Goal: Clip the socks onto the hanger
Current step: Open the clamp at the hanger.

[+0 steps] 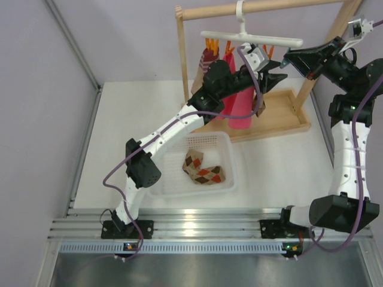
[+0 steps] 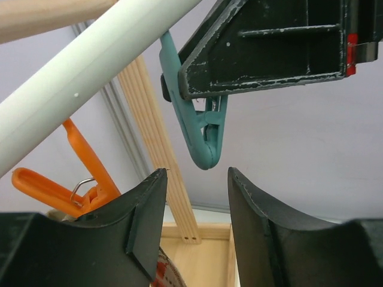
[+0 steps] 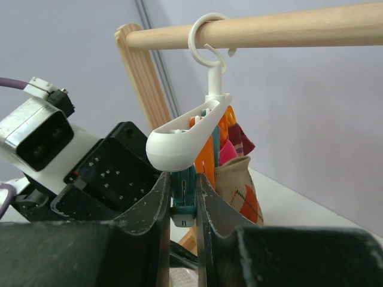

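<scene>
The white hanger (image 1: 251,39) hangs by its hook from the wooden rod. My right gripper (image 1: 289,60) is shut on a teal clip (image 3: 188,197) under the hanger's end (image 3: 179,143), squeezing it. My left gripper (image 1: 277,75) is open and empty just below that clip (image 2: 203,128), which sits above the gap between my left fingertips (image 2: 157,179). One argyle sock (image 3: 239,185) hangs on the hanger beside the clip; a bit of it shows in the left wrist view (image 2: 163,272). Another argyle sock (image 1: 202,169) lies in the white basket (image 1: 173,188).
The wooden rack frame (image 1: 185,54) stands on a wooden tray base (image 1: 281,116) at the back. A pink cloth (image 1: 239,103) and a maroon striped sock (image 1: 208,60) hang from orange clips (image 2: 66,191). The left arm stretches across the basket.
</scene>
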